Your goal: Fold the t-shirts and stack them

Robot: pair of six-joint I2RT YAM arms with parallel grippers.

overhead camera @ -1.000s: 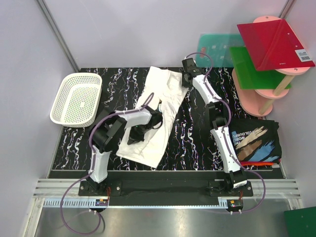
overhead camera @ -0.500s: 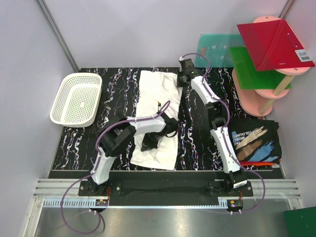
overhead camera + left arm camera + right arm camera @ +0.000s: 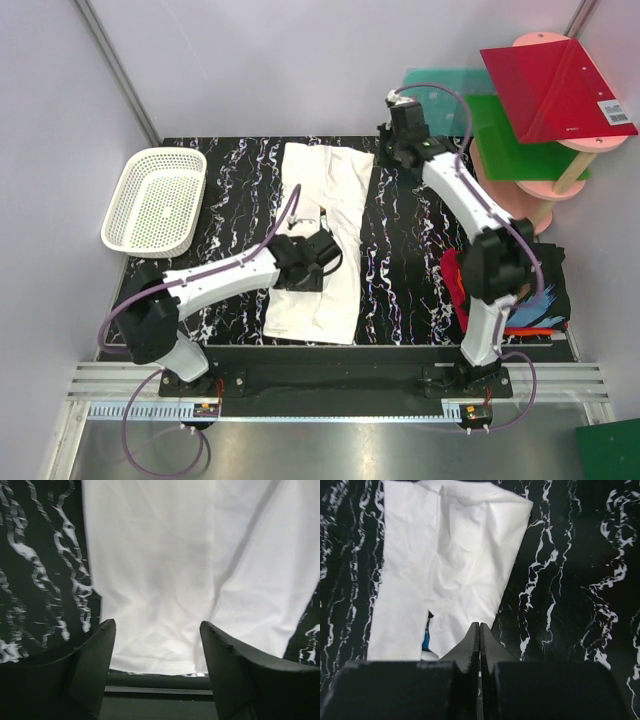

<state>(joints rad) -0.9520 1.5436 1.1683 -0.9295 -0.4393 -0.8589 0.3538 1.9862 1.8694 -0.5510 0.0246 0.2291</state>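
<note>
From above, my left arm is covering the middle of the white t-shirt, and my left pincer is hiding beneath its own wrist there. In the left wrist view the top edge is cutting the shirt off. My right pincer is blocking the shirt's lower part in its own view — only a speck of blue print is peeping through a gap. My right arm is masking much of the black t-shirt. The red-orange t-shirt is showing just a sliver — its shape I cannot tell.
</note>
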